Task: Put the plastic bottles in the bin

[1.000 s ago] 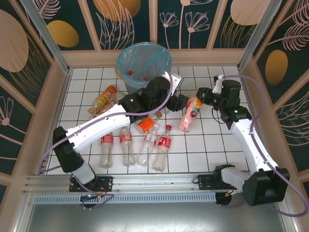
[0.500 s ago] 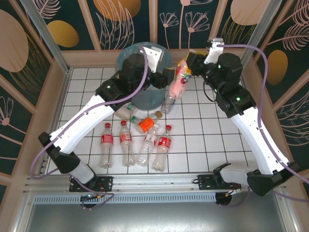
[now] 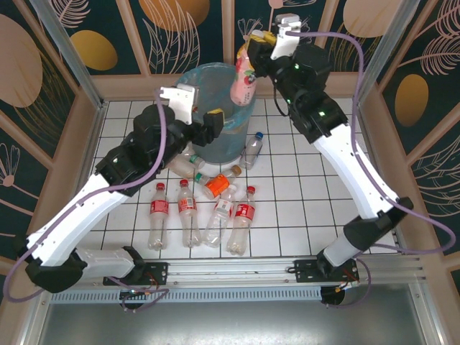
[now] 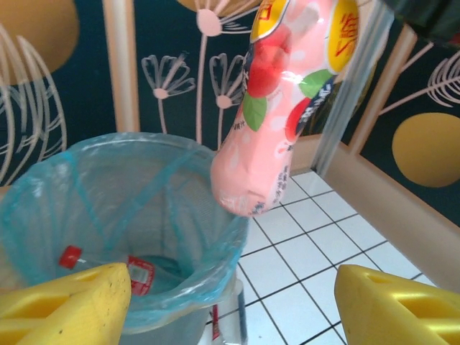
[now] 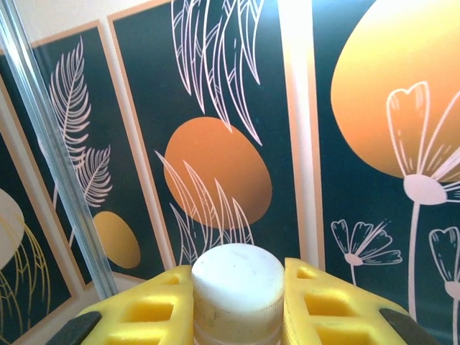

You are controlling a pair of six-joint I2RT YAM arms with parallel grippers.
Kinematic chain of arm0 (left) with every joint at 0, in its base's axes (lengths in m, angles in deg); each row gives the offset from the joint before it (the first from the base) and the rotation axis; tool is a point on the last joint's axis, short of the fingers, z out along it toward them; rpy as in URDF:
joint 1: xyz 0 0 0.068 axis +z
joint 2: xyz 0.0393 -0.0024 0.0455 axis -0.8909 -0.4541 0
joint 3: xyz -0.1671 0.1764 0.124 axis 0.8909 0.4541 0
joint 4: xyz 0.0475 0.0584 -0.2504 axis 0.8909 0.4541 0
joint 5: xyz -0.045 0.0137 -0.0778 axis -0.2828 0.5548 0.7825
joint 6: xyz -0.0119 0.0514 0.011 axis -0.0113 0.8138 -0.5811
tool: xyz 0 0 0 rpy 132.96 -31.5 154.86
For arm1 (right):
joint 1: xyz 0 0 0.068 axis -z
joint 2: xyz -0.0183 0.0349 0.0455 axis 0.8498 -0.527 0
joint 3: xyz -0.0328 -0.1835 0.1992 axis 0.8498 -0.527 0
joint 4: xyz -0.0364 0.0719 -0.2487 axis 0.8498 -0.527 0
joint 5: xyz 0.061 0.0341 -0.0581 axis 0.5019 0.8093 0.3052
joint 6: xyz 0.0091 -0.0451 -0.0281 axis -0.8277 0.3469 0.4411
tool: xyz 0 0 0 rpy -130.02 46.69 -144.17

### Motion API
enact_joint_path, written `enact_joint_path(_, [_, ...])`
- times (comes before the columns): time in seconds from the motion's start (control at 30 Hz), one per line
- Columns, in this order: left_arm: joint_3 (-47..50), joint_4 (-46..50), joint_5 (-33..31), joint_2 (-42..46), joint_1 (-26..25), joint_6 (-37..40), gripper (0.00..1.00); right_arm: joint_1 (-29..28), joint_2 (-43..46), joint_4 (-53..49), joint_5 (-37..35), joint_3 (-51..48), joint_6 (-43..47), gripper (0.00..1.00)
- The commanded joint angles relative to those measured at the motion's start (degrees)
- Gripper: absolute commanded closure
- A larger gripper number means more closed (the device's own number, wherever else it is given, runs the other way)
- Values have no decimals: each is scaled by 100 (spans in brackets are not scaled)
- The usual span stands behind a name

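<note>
Aloft, right jaws grip a pink bottle point(image 3: 244, 77) (white-capped) over the bin point(image 4: 144, 138).

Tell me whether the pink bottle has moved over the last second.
Yes. Held by the right gripper, the pink bottle went from over the tiles right of the bin to above its rim.

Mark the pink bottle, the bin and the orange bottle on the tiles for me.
pink bottle point(image 4: 277, 129): left wrist view, mid-body label.
bin point(image 4: 122, 180): left wrist view, far inner wall of its liner.
orange bottle point(image 3: 215, 187): top external view, its orange body.
</note>
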Motion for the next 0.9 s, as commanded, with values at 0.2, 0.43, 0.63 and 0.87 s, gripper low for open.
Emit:
enact_joint_path(0.2, [124,9,-541,254,2,-131,25,-47,-1028,1060,835,19,-37,79])
enact_joint_path(0.43, [394,-120,-512,281,10,-194,24,-49,-1699,940,1671,-208,-90,79])
enact_joint_path(0.63, [555,-230,-480,278,7,-215,24,-10,-2130,730,2404,-541,160,76])
enact_joint_path(0.87, [579,-235,-456,202,5,-213,23,48,-2396,725,2858,-713,221,52])
